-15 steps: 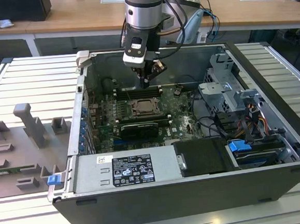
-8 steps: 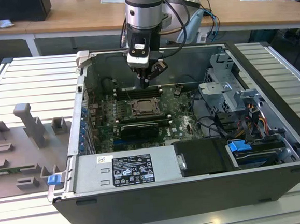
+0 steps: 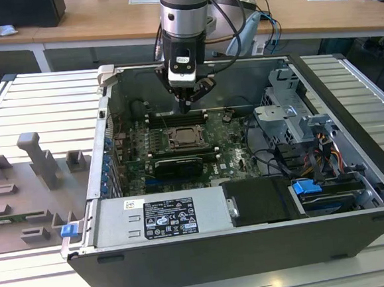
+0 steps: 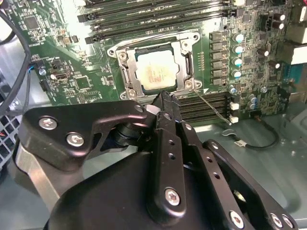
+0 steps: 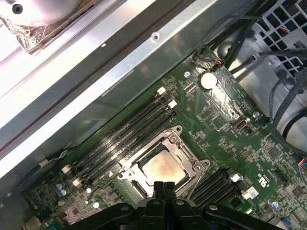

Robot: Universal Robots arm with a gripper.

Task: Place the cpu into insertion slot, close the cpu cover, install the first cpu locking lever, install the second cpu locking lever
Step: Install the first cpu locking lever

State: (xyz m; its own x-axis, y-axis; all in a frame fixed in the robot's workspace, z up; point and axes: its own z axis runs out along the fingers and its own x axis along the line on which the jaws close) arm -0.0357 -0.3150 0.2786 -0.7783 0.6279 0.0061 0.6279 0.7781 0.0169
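Cpu [image 4: 154, 72] lies seated in the insertion slot [image 4: 116, 51], with the cpu cover [image 4: 130, 76] seemingly down. The gripper [image 4: 163, 96] hovers just beside that slot, fingers pressed together. Best to press slowly on the frame, never on the chip.

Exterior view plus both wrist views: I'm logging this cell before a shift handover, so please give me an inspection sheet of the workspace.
Surface: slatted metal table carrying an open computer case.
Job's things: cpu sits in the insertion slot; cpu cover lies flat around it.
Clutter: grey fixture blocks on the exterior view's left.
Grippers: hand shut, empty, tip by the slot's edge; contact cannot be told.
Cables: black and coloured cables beside the drive bay.
Surroundings: wooden desks behind.
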